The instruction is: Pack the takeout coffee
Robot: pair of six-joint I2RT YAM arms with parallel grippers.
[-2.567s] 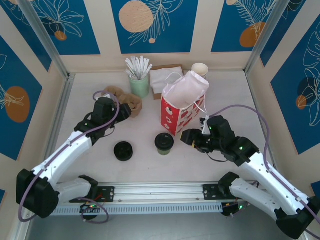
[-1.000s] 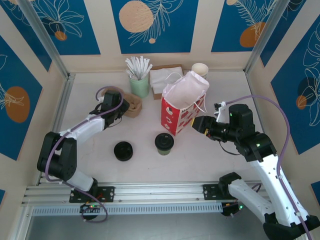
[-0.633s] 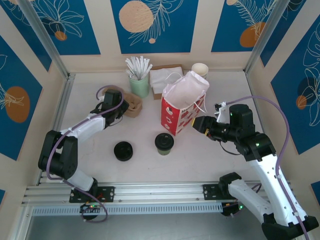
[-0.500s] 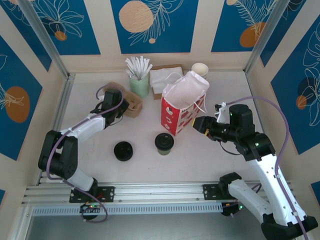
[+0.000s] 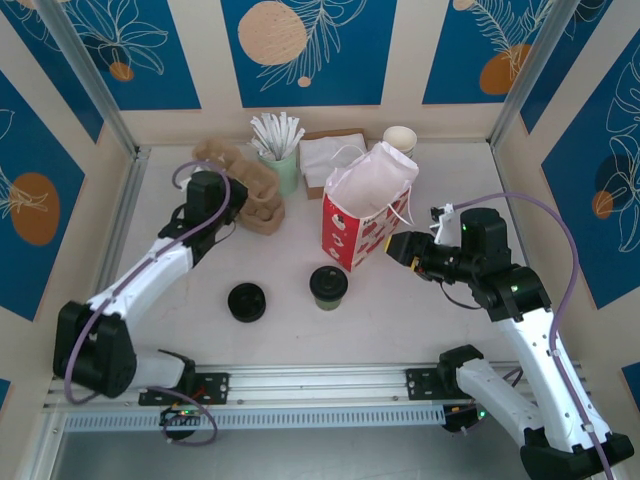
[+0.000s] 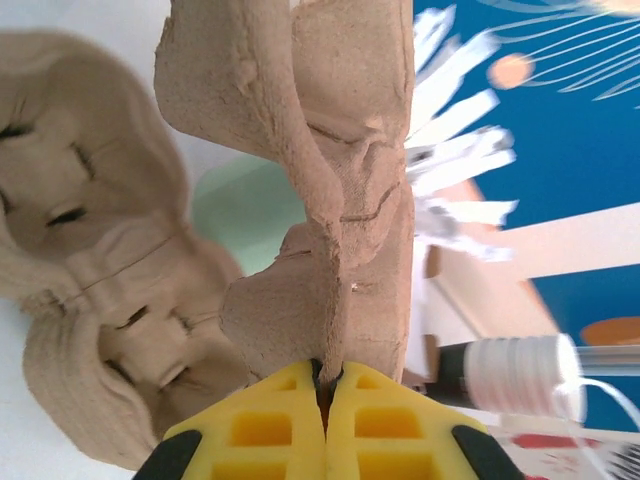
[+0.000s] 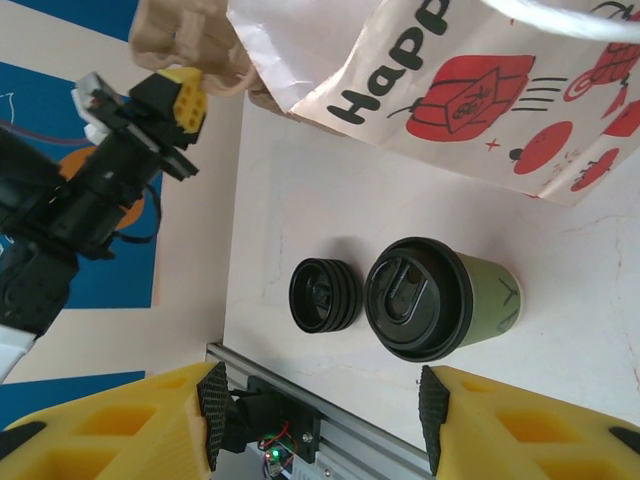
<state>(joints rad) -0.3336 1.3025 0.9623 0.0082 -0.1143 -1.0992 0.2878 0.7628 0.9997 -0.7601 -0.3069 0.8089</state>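
The carrier (image 6: 340,200) is rough, fibrous brown moulded pulp, matt all over, and the left tool (image 6: 324,385) has fingers (image 6: 260,430) of ribbed yellow plastic. The coffee cup (image 7: 495,300) has matt olive paper sides under a smooth black plastic lid (image 7: 418,298) with a slight sheen, like the loose lid (image 7: 325,295). The bag (image 7: 480,90) looks like smooth printed paper, and the surface (image 5: 400,320) is smooth, matt and pale.

top of cup carrier (image 6: 340,200) cut off; bag (image 7: 480,90) cropped; white sticks (image 6: 460,212) blurred
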